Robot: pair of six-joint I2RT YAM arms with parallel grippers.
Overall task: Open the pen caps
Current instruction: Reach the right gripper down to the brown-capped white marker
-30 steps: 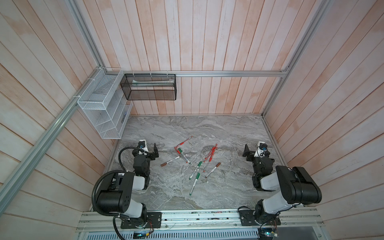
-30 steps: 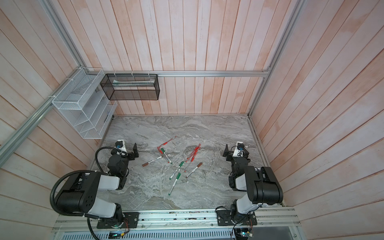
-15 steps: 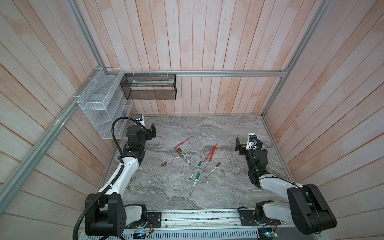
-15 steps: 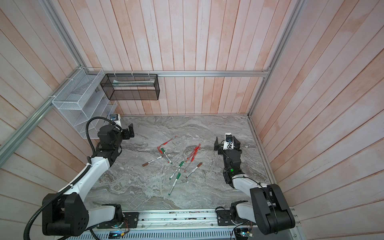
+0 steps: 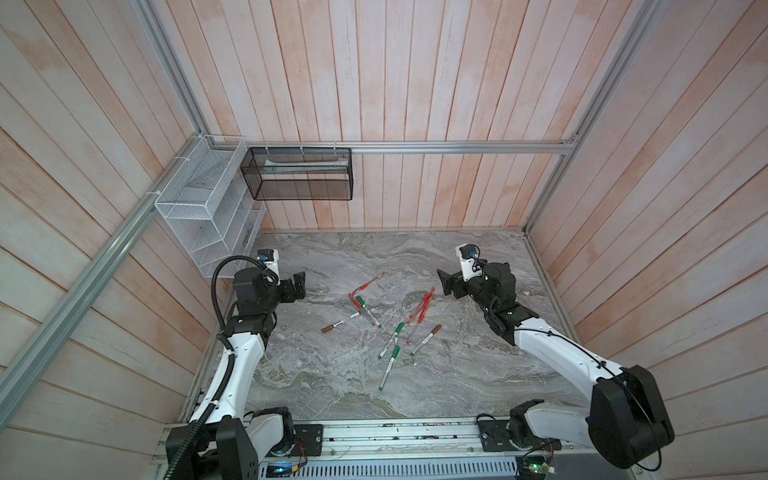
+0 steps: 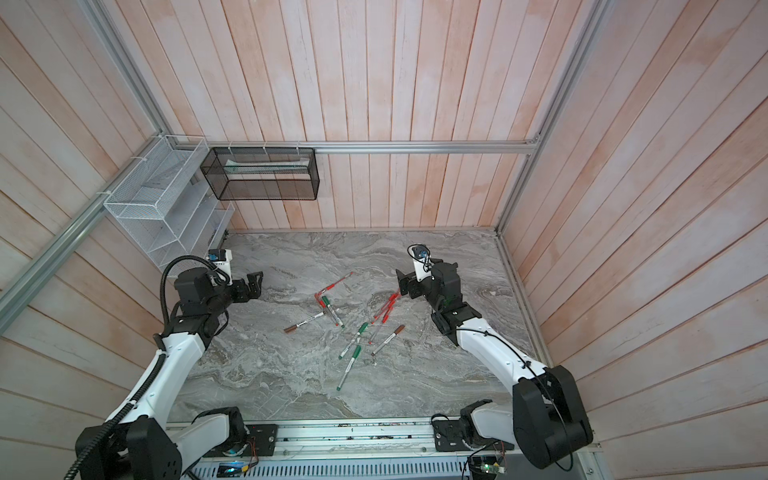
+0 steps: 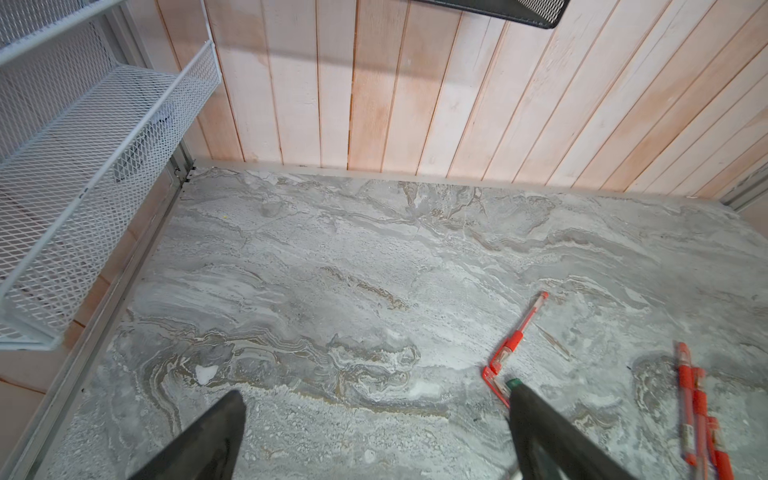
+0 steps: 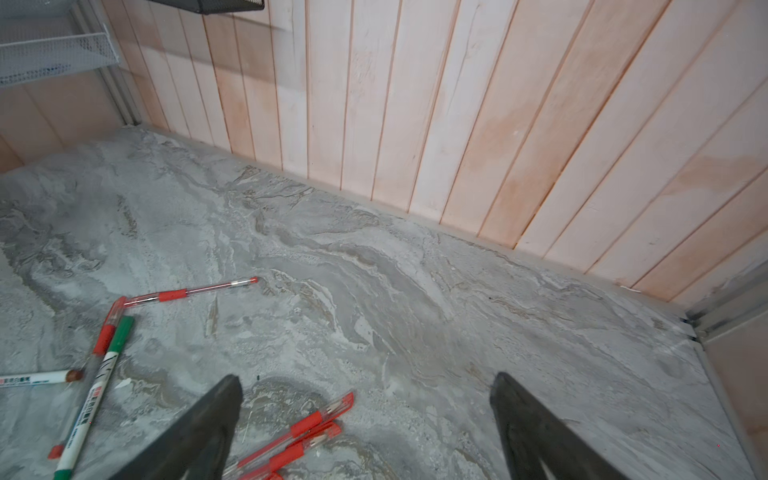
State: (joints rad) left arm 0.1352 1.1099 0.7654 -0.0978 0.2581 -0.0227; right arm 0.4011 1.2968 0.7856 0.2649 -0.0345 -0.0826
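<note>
No cap seems to be removed yet. The short plastic pen caps, green (image 5: 400,328), brown (image 5: 436,330) and red (image 5: 424,300), sit on their pens, which are scattered in the middle of the grey marbled tabletop (image 5: 332,374). The left gripper (image 5: 300,283) and the right gripper (image 5: 445,283) hover on either side, pointing forward toward the back wall, with jaws wide apart and empty.

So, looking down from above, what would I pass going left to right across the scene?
In a top view: white mesh shelf → left gripper → brown marker cap → bundle of red pens → right gripper.
</note>
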